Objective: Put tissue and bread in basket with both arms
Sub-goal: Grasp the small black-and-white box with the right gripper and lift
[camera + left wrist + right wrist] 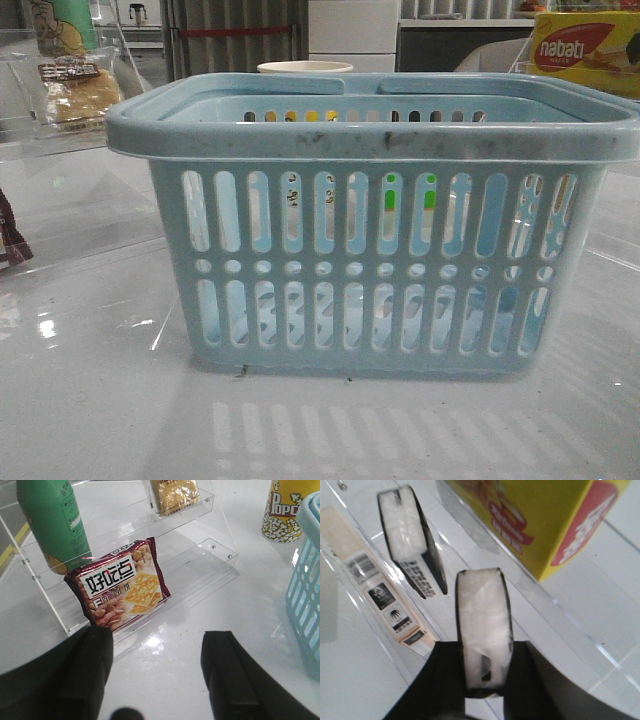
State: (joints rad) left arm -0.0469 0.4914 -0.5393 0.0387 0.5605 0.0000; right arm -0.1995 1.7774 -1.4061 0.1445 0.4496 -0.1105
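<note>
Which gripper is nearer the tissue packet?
Right. Its fingers clamp one tissue packet. The left gripper is open before a red biscuit packet, no tissue in view.

The left gripper (157, 672) is held with its black fingers (92, 665) spread wide apart, nothing between them. The right gripper (484, 680) is clamped on the tissue (484, 625), gripped between its fingers.
</note>
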